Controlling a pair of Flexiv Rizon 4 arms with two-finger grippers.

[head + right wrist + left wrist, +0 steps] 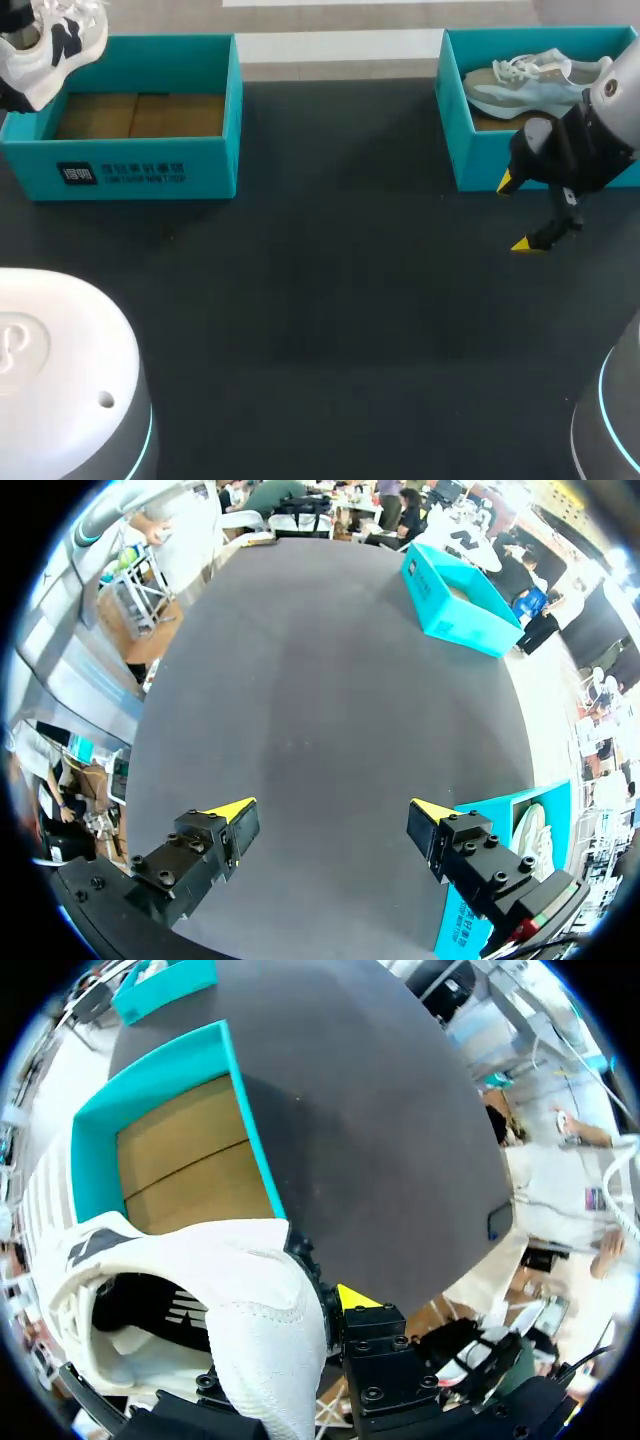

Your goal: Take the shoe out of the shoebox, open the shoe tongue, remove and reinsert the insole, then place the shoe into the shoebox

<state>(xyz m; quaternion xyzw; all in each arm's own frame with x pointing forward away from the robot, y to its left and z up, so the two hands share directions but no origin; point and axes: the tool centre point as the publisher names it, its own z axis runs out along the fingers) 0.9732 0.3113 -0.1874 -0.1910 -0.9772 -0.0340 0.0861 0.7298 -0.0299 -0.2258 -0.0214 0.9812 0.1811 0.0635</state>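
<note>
Left claw [322,1308]: clenched on the collar of the white shoe [225,1295]. One yellow finger [355,1297] showed outside the heel; the other was hidden behind the shoe.
White shoe [55,40]: lifted clear of the left shoebox [150,170], hanging over its outer far corner, opening turned toward the wrist camera.
Left shoebox [250,1130]: bare cardboard floor, lying just ahead of the claw and below the shoe.
Long axis: the shoe ran crosswise to the fingers, stretching away to one side of the claw.
Right claw [517,214]: released, fingers spread wide, nothing between them [331,809]; it hung high over the surface [320,290] beside the right shoebox [455,130].
Second shoe [530,80]: lying in the right shoebox.
Nearer arm: the left, by far; the right was well apart.
Next move, likely: bring the shoe inward and set it on the open surface between the arms, where the right claw could reach the tongue.
</note>
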